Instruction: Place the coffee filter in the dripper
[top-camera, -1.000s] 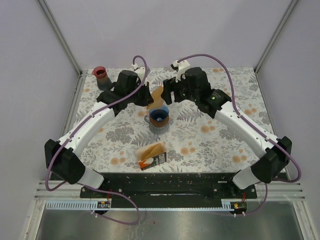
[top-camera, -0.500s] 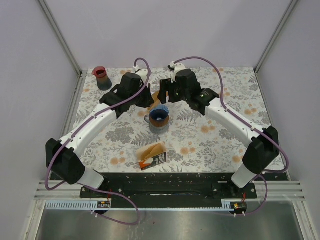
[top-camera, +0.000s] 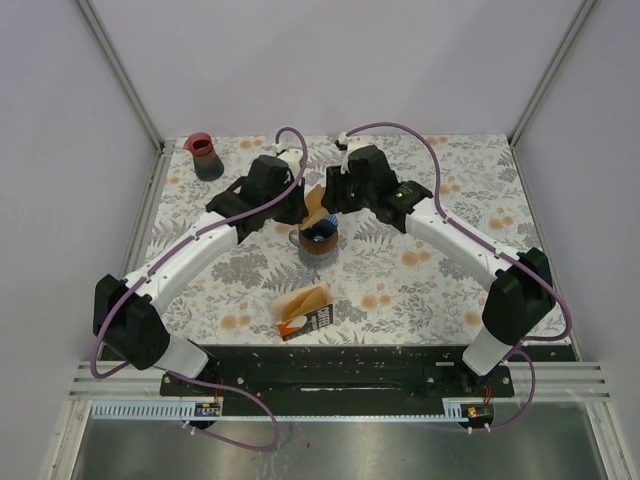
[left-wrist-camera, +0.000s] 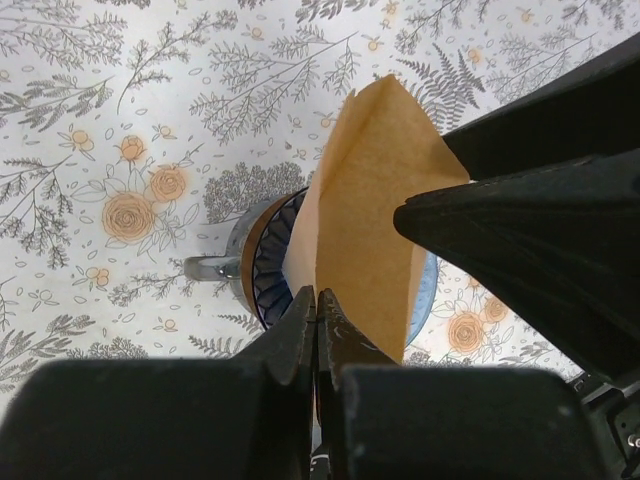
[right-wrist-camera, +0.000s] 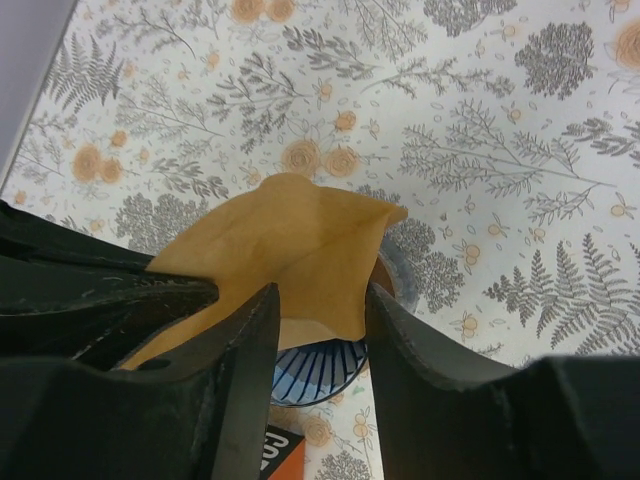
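Pinching the coffee filter (left-wrist-camera: 365, 240) in closed fingers, the left gripper (left-wrist-camera: 316, 300) is holding it over the dripper (left-wrist-camera: 265, 265) while the right gripper (right-wrist-camera: 320, 295), at its 3 o'clock, is straddling it, fingers parted.

- No word, number or brand can be read in any view.
- Filter packet (top-camera: 303, 312), lying near the middle of the near table edge: a dark panel with pale marks on it, too small to make out. Its orange-and-black corner shows in the right wrist view with a few large white letters, not a whole word.
- White strip (top-camera: 150, 409) on the near rail, left: fine tick marks only, no figures readable.
- Coffee filter (left-wrist-camera: 370, 220) and dripper (left-wrist-camera: 268, 275): no print visible on either.
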